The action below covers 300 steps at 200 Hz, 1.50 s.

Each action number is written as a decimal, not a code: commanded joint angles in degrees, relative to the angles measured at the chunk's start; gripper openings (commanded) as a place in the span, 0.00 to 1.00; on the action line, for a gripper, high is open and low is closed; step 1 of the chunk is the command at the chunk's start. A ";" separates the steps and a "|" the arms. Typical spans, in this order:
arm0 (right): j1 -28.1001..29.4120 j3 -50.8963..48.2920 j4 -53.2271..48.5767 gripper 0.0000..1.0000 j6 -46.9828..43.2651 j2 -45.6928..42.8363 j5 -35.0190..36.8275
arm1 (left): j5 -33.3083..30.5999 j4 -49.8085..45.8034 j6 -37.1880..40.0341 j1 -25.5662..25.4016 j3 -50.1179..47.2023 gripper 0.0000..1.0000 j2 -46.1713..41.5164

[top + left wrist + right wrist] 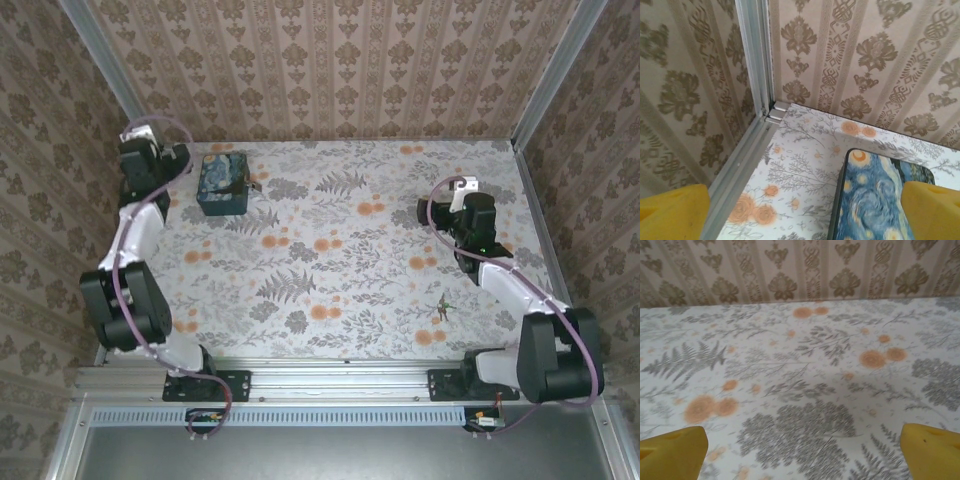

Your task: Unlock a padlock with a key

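My left gripper [158,160] hovers at the table's far left corner, open, its yellow fingertips [675,212] wide apart with nothing between them. Just to its right stands a dark blue box [222,183] with a swirly painting print, and its lid [880,200] lies under my right-hand finger. The right gripper [437,212] hangs open over bare floral cloth at the right, its fingers [672,455] empty. A small dark object [443,308], perhaps the key, lies near the front right. The padlock is at the box's right side.
The floral tablecloth [340,250] covers the table. Patterned walls with metal frame posts [756,60] close it in at the back and both sides. The tiny dark padlock [258,184] pokes out at the box's right side.
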 commanded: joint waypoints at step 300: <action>15.53 20.93 -18.34 0.98 9.59 18.55 -5.25 | 29.86 -33.39 1.96 -27.95 21.23 0.89 16.97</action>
